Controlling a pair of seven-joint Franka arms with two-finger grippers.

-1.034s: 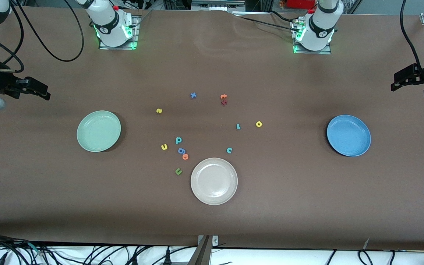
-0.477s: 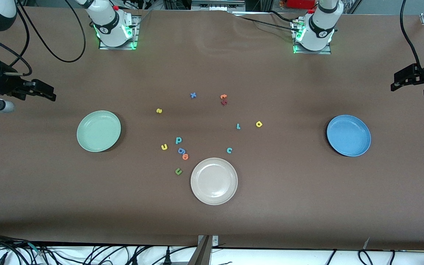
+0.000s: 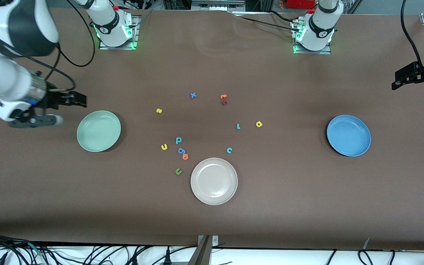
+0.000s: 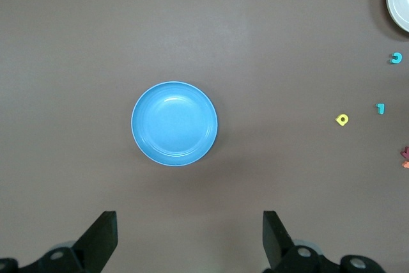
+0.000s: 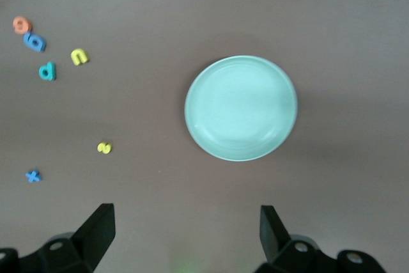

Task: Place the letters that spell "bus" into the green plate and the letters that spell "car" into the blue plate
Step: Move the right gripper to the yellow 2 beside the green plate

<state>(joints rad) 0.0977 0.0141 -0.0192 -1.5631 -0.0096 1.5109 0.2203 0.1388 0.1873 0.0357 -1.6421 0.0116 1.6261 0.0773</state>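
Front view shows a brown surface (image 3: 307,206) with 3 plates and small foam letters on it. The green plate (image 3: 99,131) sits toward the right arm's end. The blue plate (image 3: 348,135) sits toward the left arm's end. A beige-white plate (image 3: 214,181) lies between them, nearer to the front camera. All 3 plates hold nothing.

The teal "b" (image 3: 178,140) lies near the middle, with the yellow "u" (image 3: 164,147) just beside it. The yellow "s" (image 3: 159,110) lies farther from the front camera than those 2. A blue "g" (image 3: 182,150) and an orange "o" (image 3: 185,156) touch each other close to the teal "b". A green "u" (image 3: 178,171) lies nearer to the front camera, beside the beige-white plate.

The teal "c" (image 3: 229,150) lies near the beige-white plate. The teal "r" (image 3: 238,126) and the yellow "a" (image 3: 258,124) lie side by side, farther from the front camera. An orange and red pair (image 3: 223,99) and a blue "x" (image 3: 193,95) lie farther still.

The right claw (image 3: 77,100) is up over the surface beside the green plate, spread wide and holding nothing. The left claw (image 3: 399,78) waits over the left arm's end of the surface, spread wide and holding nothing.
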